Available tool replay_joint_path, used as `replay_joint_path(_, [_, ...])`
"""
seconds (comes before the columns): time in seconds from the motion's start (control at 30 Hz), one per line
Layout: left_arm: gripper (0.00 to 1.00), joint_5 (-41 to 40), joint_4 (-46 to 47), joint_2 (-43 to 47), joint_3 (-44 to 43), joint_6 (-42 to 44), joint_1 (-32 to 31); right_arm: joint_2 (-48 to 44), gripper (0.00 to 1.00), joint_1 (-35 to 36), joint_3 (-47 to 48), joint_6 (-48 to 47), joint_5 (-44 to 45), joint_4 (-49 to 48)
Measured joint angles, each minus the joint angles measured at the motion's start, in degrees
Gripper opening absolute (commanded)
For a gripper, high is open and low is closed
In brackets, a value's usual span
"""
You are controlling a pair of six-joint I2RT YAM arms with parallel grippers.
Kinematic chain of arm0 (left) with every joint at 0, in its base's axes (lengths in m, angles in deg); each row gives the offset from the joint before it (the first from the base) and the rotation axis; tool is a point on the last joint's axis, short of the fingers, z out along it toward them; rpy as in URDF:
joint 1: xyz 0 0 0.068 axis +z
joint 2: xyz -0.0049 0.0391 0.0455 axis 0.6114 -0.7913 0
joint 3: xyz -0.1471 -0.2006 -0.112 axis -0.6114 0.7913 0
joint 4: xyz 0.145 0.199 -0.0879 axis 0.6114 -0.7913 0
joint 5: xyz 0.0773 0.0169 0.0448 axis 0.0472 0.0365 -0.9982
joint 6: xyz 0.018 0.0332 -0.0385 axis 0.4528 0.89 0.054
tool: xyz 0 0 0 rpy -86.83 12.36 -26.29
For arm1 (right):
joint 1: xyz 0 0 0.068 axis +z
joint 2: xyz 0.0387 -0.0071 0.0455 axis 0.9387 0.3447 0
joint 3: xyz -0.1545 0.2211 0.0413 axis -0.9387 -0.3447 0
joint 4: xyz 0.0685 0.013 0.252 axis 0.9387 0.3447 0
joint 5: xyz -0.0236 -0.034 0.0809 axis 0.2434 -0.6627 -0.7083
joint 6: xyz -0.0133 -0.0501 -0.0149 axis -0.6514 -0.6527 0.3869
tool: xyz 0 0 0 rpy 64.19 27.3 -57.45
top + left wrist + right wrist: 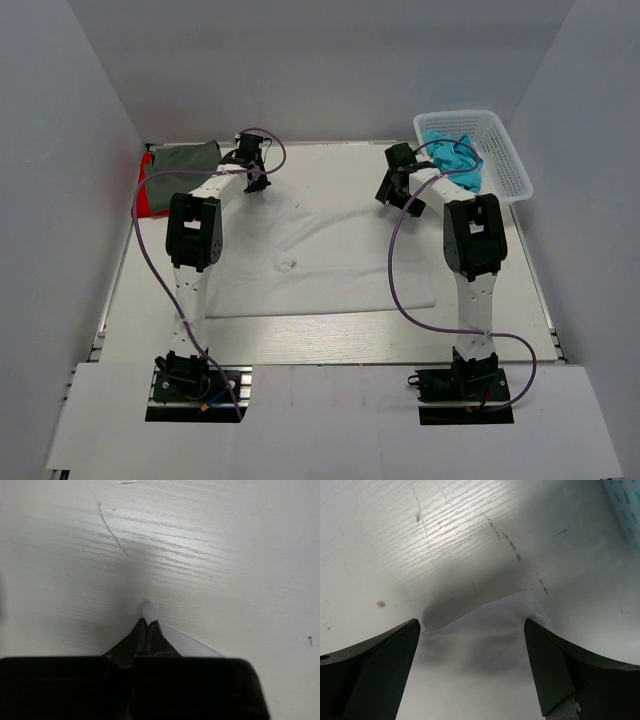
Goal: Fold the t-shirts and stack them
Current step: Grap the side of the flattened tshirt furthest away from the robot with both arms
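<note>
A white t-shirt lies spread flat across the middle of the table. My left gripper is at its far left corner, shut on a pinch of the white cloth. My right gripper is open over the far right corner; the white cloth lies between its fingers. A dark grey t-shirt lies folded on a red one at the far left. Turquoise-blue t-shirts lie crumpled in the basket.
A white plastic mesh basket stands at the far right corner. White walls close the table at the back and both sides. Purple cables loop beside both arms.
</note>
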Motion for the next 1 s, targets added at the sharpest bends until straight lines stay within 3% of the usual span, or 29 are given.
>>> replay_joint_path(0.27, [0.0,0.0,1.6,0.9,1.8,0.0,0.0,1.2,0.87,-0.2,1.4,2.2,0.5,0.1])
replay_joint_path(0.4, [0.0,0.0,1.8,1.0,2.0,0.0,0.0,2.4,0.76,-0.2,2.6,2.1,0.8,0.2])
replay_joint_path(0.43, [0.0,0.0,1.9,1.0,2.1,0.0,0.0,2.6,0.72,-0.2,3.0,1.9,0.9,0.2])
replay_joint_path(0.47, [0.0,0.0,2.0,1.0,2.2,0.1,0.0,2.9,0.58,-0.2,3.3,1.8,0.8,0.2])
replay_joint_path(0.57, [0.0,0.0,2.1,1.2,2.4,0.2,0.0,3.3,0.32,-0.2,3.8,1.6,0.7,0.2])
replay_joint_path(0.8, [0.0,-0.4,2.3,4.0,6.1,0.8,0.0,2.9,0.0,-0.1,3.1,1.5,0.5,-0.2])
replay_joint_path(1.0, [0.0,-0.8,5.1,14.1,17.5,0.8,0.0,-0.4,0.0,0.6,-1.9,0.0,0.9,-1.7])
